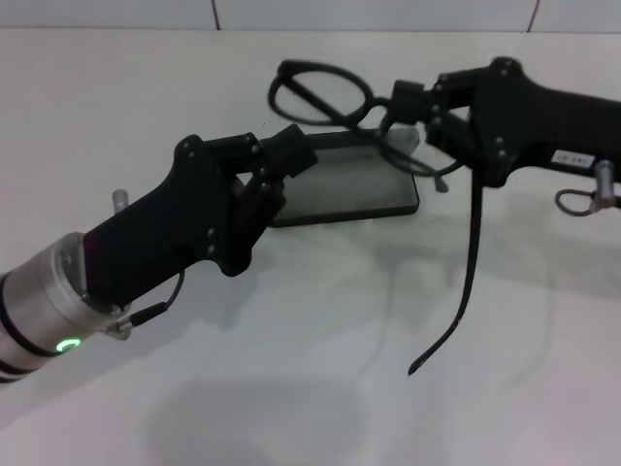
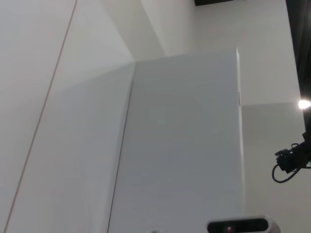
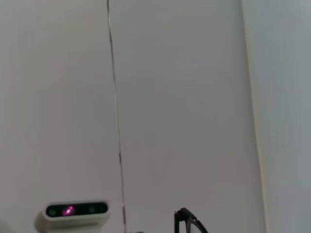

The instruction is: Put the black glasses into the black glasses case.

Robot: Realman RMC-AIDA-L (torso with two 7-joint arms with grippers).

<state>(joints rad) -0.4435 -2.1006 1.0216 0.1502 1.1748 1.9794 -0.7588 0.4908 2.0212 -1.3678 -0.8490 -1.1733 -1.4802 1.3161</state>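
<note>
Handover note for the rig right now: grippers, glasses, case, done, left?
Right gripper: shut on the glasses, held in the air above the far end of the case; one temple arm hangs down unfolded.
Left gripper: at the case's near-left end, on or over its edge; grip unclear.
Case: open, above the table, grey lining showing, nothing in it.
Done: glasses picked up.
Left: lower them into the case and release.

Crowded over the case, open tabletop nearer you.
Your left gripper and the black glasses block the black glasses case.
</note>
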